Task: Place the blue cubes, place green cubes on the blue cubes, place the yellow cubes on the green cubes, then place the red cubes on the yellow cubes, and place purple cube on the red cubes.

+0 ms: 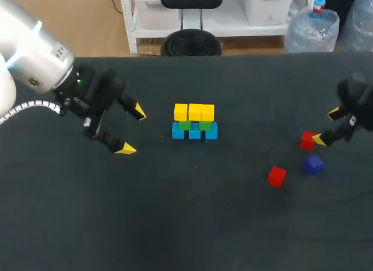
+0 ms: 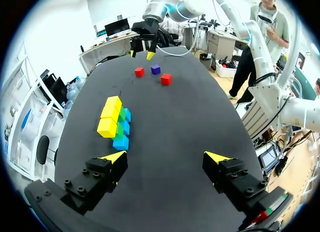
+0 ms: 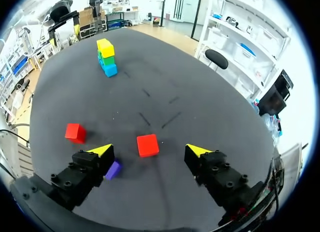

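At the table's middle stands the stack: a row of blue cubes [image 1: 194,132], green cubes [image 1: 194,125] on them, and yellow cubes [image 1: 194,112] on top. One red cube [image 3: 148,145] lies on the table just beyond the fingertips of my right gripper [image 3: 149,150], which hang open above the table. A second red cube [image 1: 277,176] and the purple cube [image 1: 313,164] lie nearby. My left gripper [image 1: 131,130] hangs open and empty, left of the stack [image 2: 115,122].
The black table [image 1: 186,224] has wide bare room in front of the stack and between the stack and the loose cubes. In the right wrist view the purple cube [image 3: 113,169] lies close beside one finger, and the other red cube [image 3: 75,132] lies just beyond it.
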Controlling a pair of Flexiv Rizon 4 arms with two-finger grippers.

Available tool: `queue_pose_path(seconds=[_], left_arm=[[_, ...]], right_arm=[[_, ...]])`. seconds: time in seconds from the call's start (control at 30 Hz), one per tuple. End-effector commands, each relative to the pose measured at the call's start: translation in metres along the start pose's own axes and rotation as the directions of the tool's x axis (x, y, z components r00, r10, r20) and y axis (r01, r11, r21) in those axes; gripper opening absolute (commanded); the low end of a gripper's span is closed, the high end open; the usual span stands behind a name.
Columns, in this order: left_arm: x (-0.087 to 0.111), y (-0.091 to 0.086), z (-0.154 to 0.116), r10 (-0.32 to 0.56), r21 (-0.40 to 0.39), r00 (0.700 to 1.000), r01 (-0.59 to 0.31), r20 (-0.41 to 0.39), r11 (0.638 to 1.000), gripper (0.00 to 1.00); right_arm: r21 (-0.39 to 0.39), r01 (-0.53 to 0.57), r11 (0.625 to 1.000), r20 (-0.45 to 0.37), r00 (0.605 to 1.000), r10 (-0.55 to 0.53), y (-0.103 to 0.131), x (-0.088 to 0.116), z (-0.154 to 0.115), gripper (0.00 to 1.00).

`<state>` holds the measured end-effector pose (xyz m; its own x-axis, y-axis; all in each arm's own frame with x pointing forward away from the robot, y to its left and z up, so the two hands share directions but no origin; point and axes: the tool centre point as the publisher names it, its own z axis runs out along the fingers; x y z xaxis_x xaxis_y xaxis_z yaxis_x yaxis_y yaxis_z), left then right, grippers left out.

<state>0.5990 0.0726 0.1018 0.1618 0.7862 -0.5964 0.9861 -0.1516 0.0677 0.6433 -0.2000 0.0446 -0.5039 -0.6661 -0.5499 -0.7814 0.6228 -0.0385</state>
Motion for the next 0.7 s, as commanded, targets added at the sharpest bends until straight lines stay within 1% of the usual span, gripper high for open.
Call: queue_pose_path(seconds=[0.03, 0.1, 0.17, 0.23, 0.27, 0.3, 0.5, 0.57, 0.7], left_arm=[[0.0, 0.0, 0.0, 0.001, 0.0, 1.0, -0.001, -0.001, 1.0, 1.0], [0.0, 0.0, 0.0, 0.001, 0.0, 1.0, -0.001, -0.001, 1.0, 1.0], [0.0, 0.0, 0.0, 0.001, 0.0, 1.0, -0.001, -0.001, 1.0, 1.0], [0.0, 0.0, 0.0, 0.001, 0.0, 1.0, -0.001, -0.001, 1.0, 1.0], [0.0, 0.0, 0.0, 0.001, 0.0, 1.0, -0.001, -0.001, 1.0, 1.0], [0.0, 0.0, 0.0, 0.001, 0.0, 1.0, -0.001, -0.001, 1.0, 1.0], [0.0, 0.0, 0.0, 0.001, 0.0, 1.0, -0.001, -0.001, 1.0, 1.0], [0.0, 0.0, 0.0, 0.001, 0.0, 1.0, -0.001, -0.001, 1.0, 1.0], [0.0, 0.0, 0.0, 0.001, 0.0, 1.0, -0.001, -0.001, 1.0, 1.0]], right_arm=[[0.004, 0.0, 1.0, -0.006, 1.0, 0.0, -0.002, 0.0, 0.005, 0.86], [0.001, 0.001, 1.0, -0.007, 1.0, -0.001, -0.002, 0.0, 0.006, 0.84], [-0.003, -0.002, 1.0, -0.015, 1.0, 0.002, -0.002, 0.003, 0.008, 0.88], [-0.004, -0.004, 1.0, -0.019, 1.0, 0.004, -0.002, 0.004, 0.008, 0.88], [-0.006, -0.004, 1.0, -0.02, 1.0, 0.004, -0.001, 0.005, 0.008, 0.96], [-0.008, -0.004, 1.0, -0.021, 1.0, 0.003, -0.001, 0.005, 0.008, 1.0], [-0.014, -0.006, 1.0, -0.032, 0.999, 0.006, 0.001, 0.009, 0.008, 1.0], [-0.02, -0.001, 1.0, -0.011, 1.0, 0.0, 0.002, 0.005, 0.003, 1.0], [-0.083, 0.068, 0.994, 0.031, 0.997, -0.065, 0.017, -0.007, -0.01, 1.0]])
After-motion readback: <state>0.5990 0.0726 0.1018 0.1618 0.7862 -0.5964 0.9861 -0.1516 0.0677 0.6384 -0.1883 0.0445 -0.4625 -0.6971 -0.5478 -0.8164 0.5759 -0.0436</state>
